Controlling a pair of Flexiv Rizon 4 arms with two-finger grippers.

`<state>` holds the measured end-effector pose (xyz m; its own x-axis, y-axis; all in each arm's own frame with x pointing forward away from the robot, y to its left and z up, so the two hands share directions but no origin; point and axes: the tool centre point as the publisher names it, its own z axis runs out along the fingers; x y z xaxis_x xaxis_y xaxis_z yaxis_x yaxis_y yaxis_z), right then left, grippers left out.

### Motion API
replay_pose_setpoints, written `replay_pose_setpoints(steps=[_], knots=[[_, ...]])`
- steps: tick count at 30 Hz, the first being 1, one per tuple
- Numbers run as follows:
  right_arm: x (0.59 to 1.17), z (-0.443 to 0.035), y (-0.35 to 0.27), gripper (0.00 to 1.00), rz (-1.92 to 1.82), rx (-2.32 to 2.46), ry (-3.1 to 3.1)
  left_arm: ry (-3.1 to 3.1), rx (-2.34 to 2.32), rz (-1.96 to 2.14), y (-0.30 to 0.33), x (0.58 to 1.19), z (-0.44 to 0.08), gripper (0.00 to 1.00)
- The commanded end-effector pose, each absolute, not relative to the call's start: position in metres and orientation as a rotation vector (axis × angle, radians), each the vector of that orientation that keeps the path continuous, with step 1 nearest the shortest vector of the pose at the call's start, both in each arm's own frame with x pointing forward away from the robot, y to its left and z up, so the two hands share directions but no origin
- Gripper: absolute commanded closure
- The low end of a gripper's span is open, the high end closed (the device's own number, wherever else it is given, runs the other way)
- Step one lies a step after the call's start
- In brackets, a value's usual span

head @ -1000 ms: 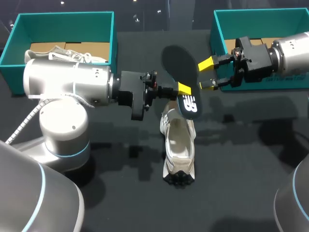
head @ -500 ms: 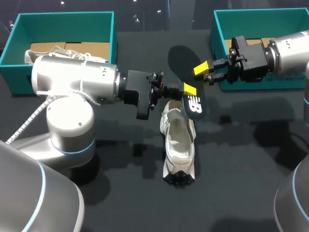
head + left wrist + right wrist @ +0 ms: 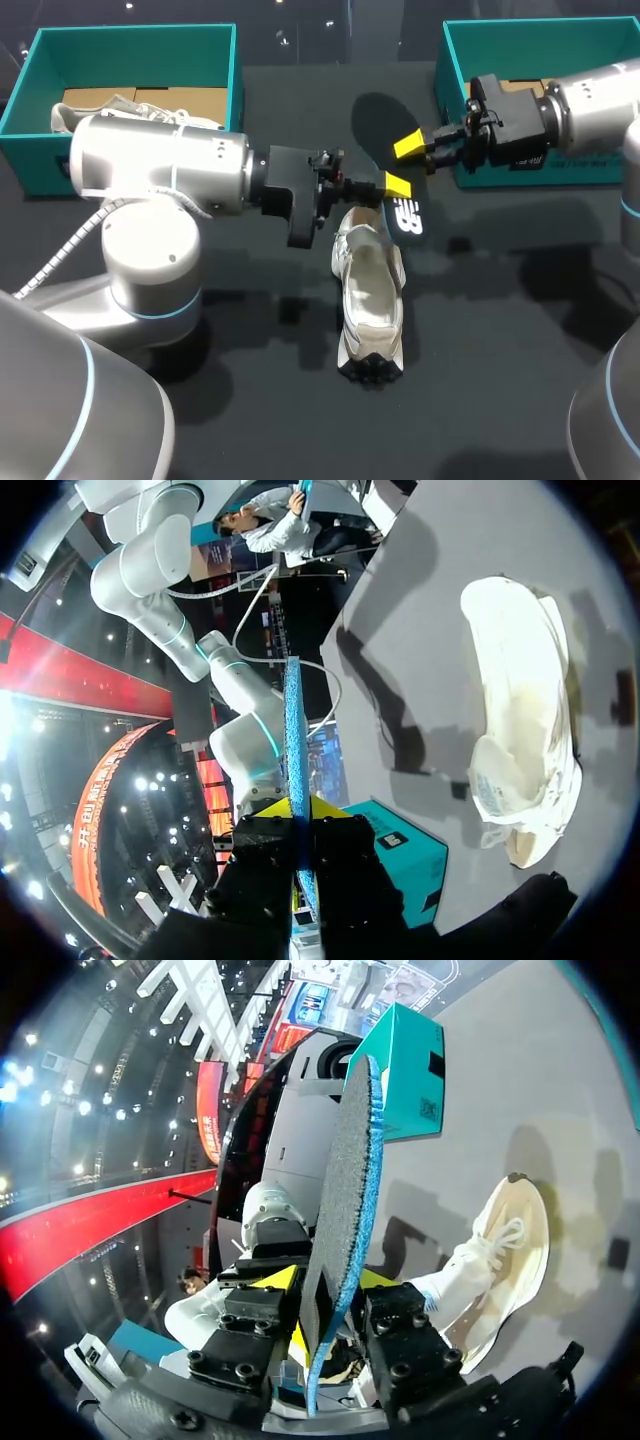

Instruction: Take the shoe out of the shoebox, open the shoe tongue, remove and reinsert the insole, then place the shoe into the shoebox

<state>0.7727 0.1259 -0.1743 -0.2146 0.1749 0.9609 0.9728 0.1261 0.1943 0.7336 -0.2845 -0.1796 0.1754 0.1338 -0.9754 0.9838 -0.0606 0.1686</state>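
Left end effector [image 3: 392, 186] clamps the insole [image 3: 375, 122]; the sneaker [image 3: 368, 300] lies at six o'clock, running twelve-to-six; right end effector [image 3: 410, 147] grip unclear.

The matte black desk [image 3: 500, 380] carries a teal, open-top rectangular box [image 3: 130, 32] at its far left corner. The box stands upright with its opening facing up. A brown cardboard liner [image 3: 190, 100] lies flat against the floor of the box, along its far side. A white laced shoe [image 3: 120, 104] rests inside the box on top of the liner, lying lengthwise along the near wall.
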Motion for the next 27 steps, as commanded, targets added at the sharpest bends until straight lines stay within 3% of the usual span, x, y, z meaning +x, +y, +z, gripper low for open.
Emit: replay_pose_setpoints(steps=[1,6,13,15,17,23,24,25,26,27], knots=[[0.774,-0.177,0.129,0.8,-1.181,-1.156,-1.549,1.154,1.42,-1.039,-0.29,0.734,-0.182,1.0],[0.773,-0.177,0.128,0.84,-1.187,-1.154,-1.545,1.156,1.421,-1.034,-0.29,0.734,-0.182,1.0],[0.773,-0.177,0.129,0.79,-1.197,-1.144,-1.544,1.159,1.422,-1.03,-0.292,0.734,-0.184,1.0],[0.773,-0.176,0.129,0.83,-1.199,-1.142,-1.545,1.16,1.424,-1.03,-0.292,0.734,-0.185,1.0],[0.773,-0.176,0.129,1.0,-1.202,-1.139,-1.545,1.16,1.424,-1.031,-0.292,0.734,-0.185,1.0],[0.775,-0.177,0.13,1.0,-1.205,-1.132,-1.542,1.17,1.419,-1.029,-0.292,0.734,-0.187,1.0],[0.775,-0.178,0.13,1.0,-1.205,-1.132,-1.541,1.176,1.413,-1.028,-0.29,0.734,-0.186,0.83],[0.774,-0.178,0.129,1.0,-1.205,-1.131,-1.538,1.182,1.405,-1.031,-0.288,0.733,-0.185,0.54],[0.774,-0.179,0.128,1.0,-1.206,-1.13,-1.534,1.186,1.398,-1.036,-0.284,0.733,-0.184,0.07],[0.773,-0.18,0.127,1.0,-1.208,-1.13,-1.53,1.191,1.392,-1.036,-0.281,0.732,-0.182,0.0]])
